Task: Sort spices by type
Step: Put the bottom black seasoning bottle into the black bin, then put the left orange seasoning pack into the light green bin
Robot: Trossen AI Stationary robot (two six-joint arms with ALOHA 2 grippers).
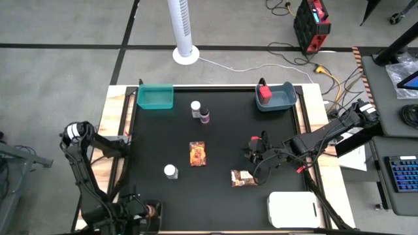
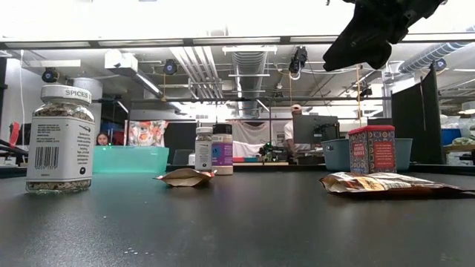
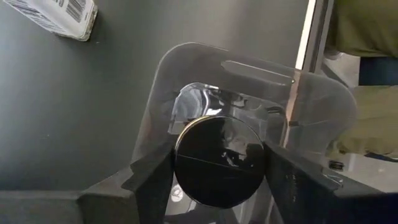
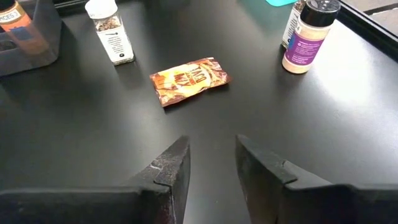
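From the high view, the right gripper hangs over the black surface, well right of the orange packet at the middle. The brown packet lies to the packet's lower right and a white-capped bottle to its lower left. A white-capped jar and a purple-labelled jar stand above the packet. A red box sits in the blue-grey bin; the teal bin is far left of it. The left gripper waits at the near left corner.

Low view: a "SPICES" bottle stands left of the orange packet.

Left wrist view: the left gripper is closed on a round dark-lidded jar over a clear tray.

Right wrist view: the right gripper is narrowly parted, holding nothing, near the orange packet.
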